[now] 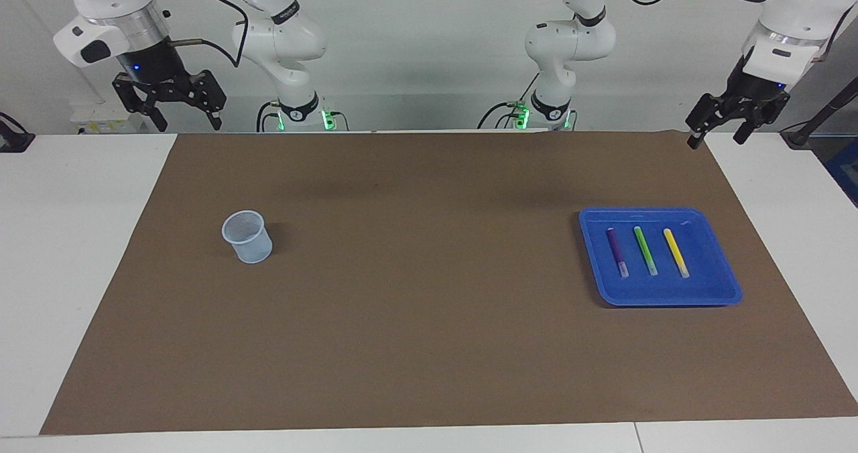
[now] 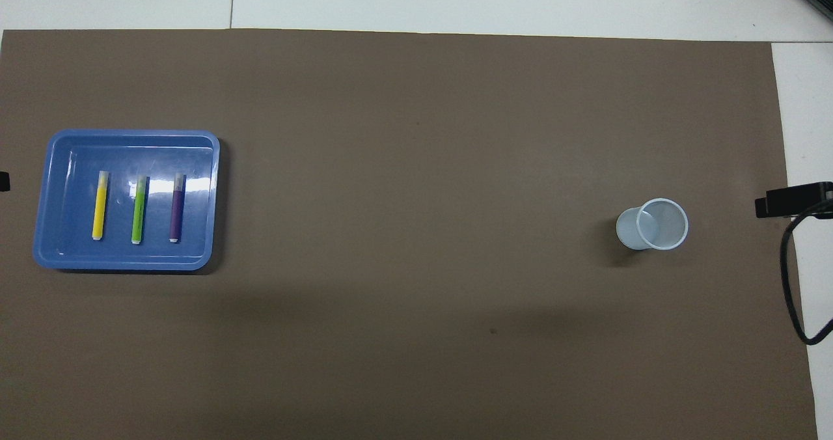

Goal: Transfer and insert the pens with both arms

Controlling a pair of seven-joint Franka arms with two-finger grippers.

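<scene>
two white jointed arms with glossy rounded shells — the right arm (image 1: 281,34) and the left arm (image 1: 570,37). black bands ring their joints, green lights glow at both bases. each wrist has a silver ring and a small blue light. black cables loop off them. the right gripper (image 1: 179,109) and left gripper (image 1: 719,131) are black — bare linkwork, two fingers each.

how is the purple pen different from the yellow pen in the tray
The purple pen is dark violet and lies in the blue tray toward the right arm's end; the yellow pen is bright and lies toward the left arm's end, with the green pen between them. Both lie flat, side by side, pale ends away from the robots.
</scene>
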